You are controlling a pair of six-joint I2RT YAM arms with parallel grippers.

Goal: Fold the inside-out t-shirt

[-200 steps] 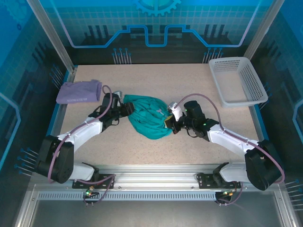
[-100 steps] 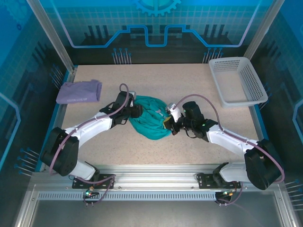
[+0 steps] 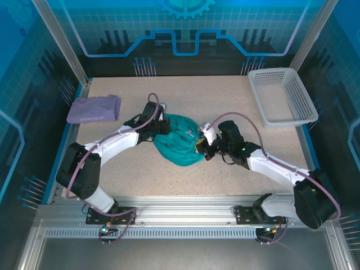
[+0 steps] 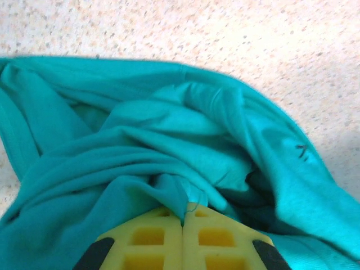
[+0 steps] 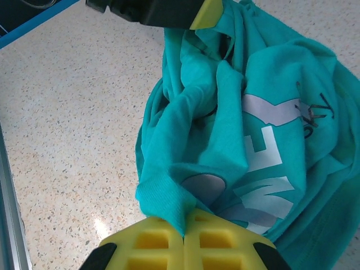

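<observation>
Grips the t-shirt (image 3: 179, 142) from both sides. Clamps a fold at its far-left edge in the left end effector (image 3: 163, 127), jaws pressed together with teal cloth pinched between them. Pinches a hemmed corner at its right edge in the right end effector (image 3: 201, 147), likewise closed on the cloth.

Finds the t-shirt in a crumpled heap at the middle of the bench (image 3: 225, 95), resting on the speckled surface between the two arms, with both arms angled inward toward it.

Shows, from the left wrist, yellow pads (image 4: 149, 236) meeting along a thin line, a ridge of fabric drawn up into them and deep folds fanning away toward the bare bench beyond.

Shows, from the right wrist, yellow pads (image 5: 152, 242) of the same kind closed on a rolled hem, with pale print (image 5: 270, 140) running across the teal just beside the grip. Catches the left end effector in that view as well, at the top edge, dark-bodied with a yellow tip, touching the far side of the heap.

Has a folded purple garment (image 3: 94, 108) at the far-left side of the bench, well apart from the t-shirt. Has a white basket (image 3: 274, 72) at the far-right corner, also well apart, with nothing visible inside.
</observation>
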